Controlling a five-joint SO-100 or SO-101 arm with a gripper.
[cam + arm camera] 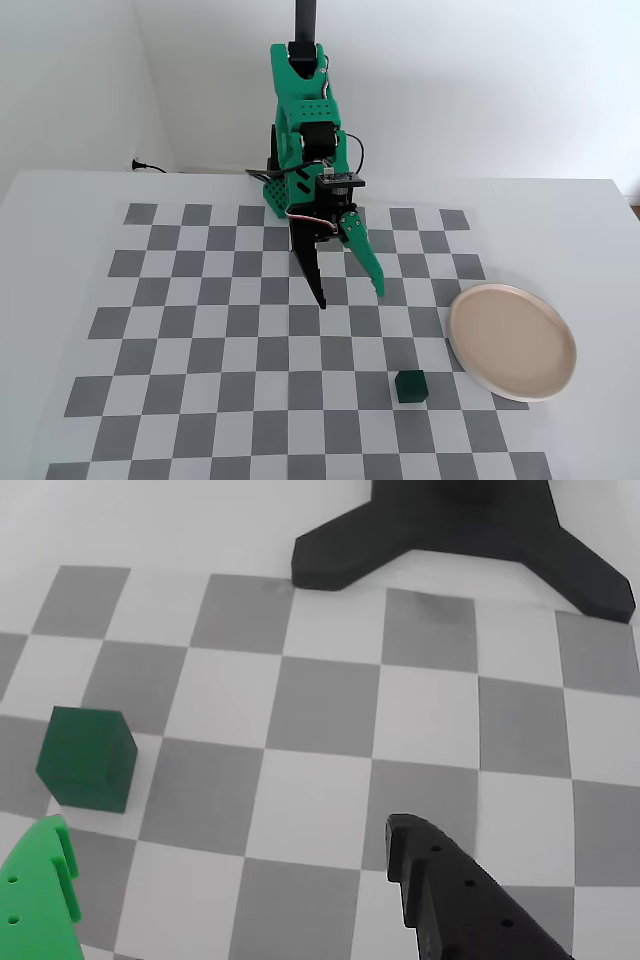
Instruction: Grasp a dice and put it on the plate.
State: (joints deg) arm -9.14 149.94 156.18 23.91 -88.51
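The dice (410,386) is a small dark green cube on the checkered mat, just left of the beige plate (535,385), which lies at the right and is out of the wrist view. My gripper (351,298) hangs open above the mat's middle, well behind the dice and apart from it. In the wrist view the dice (87,758) sits at the left, just beyond the green finger (40,880). The black finger (440,890) is far to the right, and my gripper (228,830) has only bare mat between its fingers.
A black forked stand foot (460,530) rests on the white table past the mat's edge in the wrist view. The green arm base (285,190) stands at the mat's back edge. A cable plug (140,165) lies at the back left.
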